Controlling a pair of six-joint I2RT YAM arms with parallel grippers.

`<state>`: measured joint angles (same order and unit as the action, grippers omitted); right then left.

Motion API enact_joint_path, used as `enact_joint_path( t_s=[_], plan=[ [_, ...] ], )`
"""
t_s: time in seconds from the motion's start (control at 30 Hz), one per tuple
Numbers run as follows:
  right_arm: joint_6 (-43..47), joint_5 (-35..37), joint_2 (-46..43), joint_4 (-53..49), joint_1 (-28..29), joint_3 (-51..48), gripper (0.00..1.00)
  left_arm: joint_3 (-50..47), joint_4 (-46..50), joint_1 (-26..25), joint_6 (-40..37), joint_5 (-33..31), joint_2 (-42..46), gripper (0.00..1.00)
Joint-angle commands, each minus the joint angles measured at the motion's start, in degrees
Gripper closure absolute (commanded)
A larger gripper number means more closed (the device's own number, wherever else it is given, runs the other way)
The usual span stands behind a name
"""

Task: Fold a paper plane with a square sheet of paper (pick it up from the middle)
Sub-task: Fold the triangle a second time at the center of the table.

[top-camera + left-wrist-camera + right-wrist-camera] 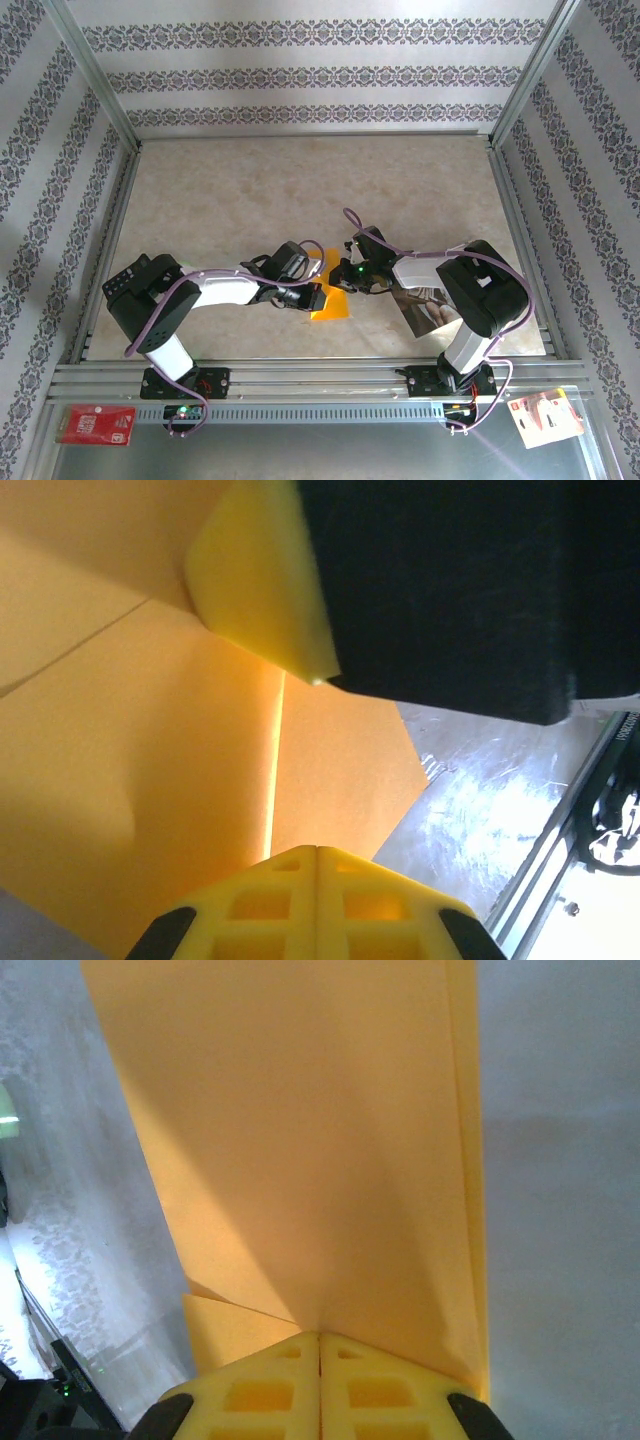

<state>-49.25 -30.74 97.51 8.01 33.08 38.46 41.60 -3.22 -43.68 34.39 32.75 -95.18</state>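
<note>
My right gripper (pixel 320 1342) is pinched shut on the near end of the orange paper (pixel 300 1140). The paper fans away from my fingertips in folded layers, with a doubled edge along its right side. My left gripper (pixel 318 854) is closed too, its tips against the paper beside a crease; I cannot tell whether it has caught any. The paper lies between my two grippers, near the front middle of the table (pixel 300 190).

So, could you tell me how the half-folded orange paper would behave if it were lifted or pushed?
Probably floppy: the orange paper is thin and looks bowed near the right gripper. Its crease likely stiffens it along that line. Being light, it would probably slide on the table.
</note>
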Motion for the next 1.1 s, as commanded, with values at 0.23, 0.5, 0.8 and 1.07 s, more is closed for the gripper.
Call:
enact_joint_path(
  t_s=[0.23,0.5,0.8,1.07],
  plan=[
    [1.09,4.99,3.46,-6.25,-0.54,-2.67,0.93,-0.95,-0.17,-0.04,-1.99,-0.60,-2.01,0.99],
    [1.08,5.27,3.65,-6.63,-0.56,-2.78,0.93,-1.61,-0.47,0.00,-2.23,-0.65,-2.95,0.99],
    [1.44,6.18,3.47,-7.96,-0.59,-2.77,0.94,-2.60,0.74,-0.09,-1.96,0.80,-0.91,0.97],
    [2.06,6.66,4.00,-9.30,-0.66,-2.60,0.96,-4.35,1.99,-0.26,-1.76,2.37,0.56,0.97]
  ],
)
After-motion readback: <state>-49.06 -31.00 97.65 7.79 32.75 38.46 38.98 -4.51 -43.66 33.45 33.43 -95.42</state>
